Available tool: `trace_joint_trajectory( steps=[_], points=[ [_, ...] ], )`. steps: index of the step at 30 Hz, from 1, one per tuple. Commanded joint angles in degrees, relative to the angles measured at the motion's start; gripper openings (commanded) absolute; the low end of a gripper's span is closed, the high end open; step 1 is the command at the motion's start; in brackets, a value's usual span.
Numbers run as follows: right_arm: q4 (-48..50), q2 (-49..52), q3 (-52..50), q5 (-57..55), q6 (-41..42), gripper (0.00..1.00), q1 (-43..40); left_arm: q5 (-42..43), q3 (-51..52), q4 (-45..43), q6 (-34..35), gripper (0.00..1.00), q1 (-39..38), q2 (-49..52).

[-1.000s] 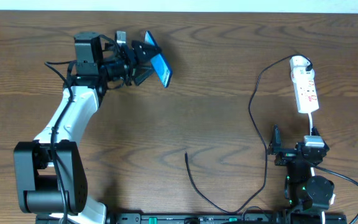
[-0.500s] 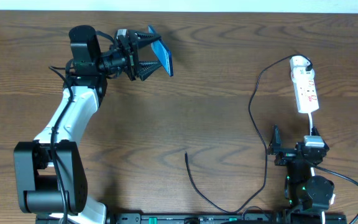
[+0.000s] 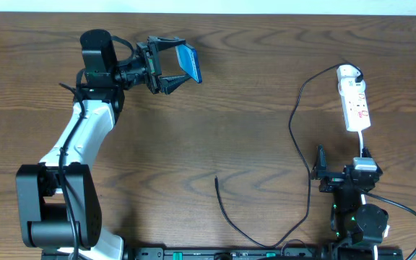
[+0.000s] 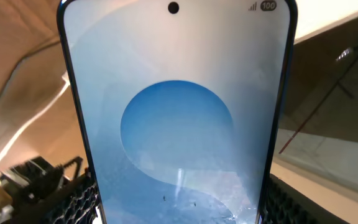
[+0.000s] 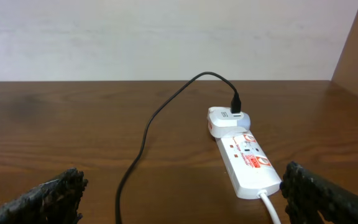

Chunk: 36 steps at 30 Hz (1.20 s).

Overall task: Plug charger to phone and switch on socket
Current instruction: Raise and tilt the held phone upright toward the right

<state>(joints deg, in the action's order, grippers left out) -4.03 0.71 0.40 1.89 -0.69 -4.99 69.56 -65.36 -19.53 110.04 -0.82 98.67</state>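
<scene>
Your left claw (image 3: 179, 61) is clamping the phone (image 3: 190, 66) by its long edges, holding it tilted off the counter (image 3: 208, 137) at the far left. The blue screen is filling your left wrist view. Your right claw (image 3: 341, 167) is sitting with jaws spread wide at the near right, facing the socket (image 3: 354, 99). The charger (image 3: 290, 126) is plugged in at the socket's far end, its cable looping along the near edge, its free plug lying mid-counter, well apart from the phone.
</scene>
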Motion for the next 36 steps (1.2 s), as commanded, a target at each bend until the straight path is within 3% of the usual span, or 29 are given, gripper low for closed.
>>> trace_joint_trajectory(
  steps=[1, 14, 21, 36],
  points=[
    [-0.2, -0.3, -0.1, -0.3, -0.6, 0.99, 0.3, 3.4, -0.5, -0.6, 4.3, 0.07, 0.2, -1.5],
    [-0.2, -0.3, -0.1, -0.2, -0.6, 0.99, 0.3, 6.4, -0.5, -0.5, 8.4, 0.07, 1.7, -1.5],
    [-0.3, -0.3, -0.1, -0.3, -0.6, 0.99, 0.3, 11.0, -0.5, -0.5, 8.4, 0.08, 4.6, -1.5],
    [-0.2, -0.3, -0.1, -0.3, -0.6, 0.99, 0.3, 11.5, -0.5, -0.5, 8.3, 0.07, 4.7, -1.5]
  ],
)
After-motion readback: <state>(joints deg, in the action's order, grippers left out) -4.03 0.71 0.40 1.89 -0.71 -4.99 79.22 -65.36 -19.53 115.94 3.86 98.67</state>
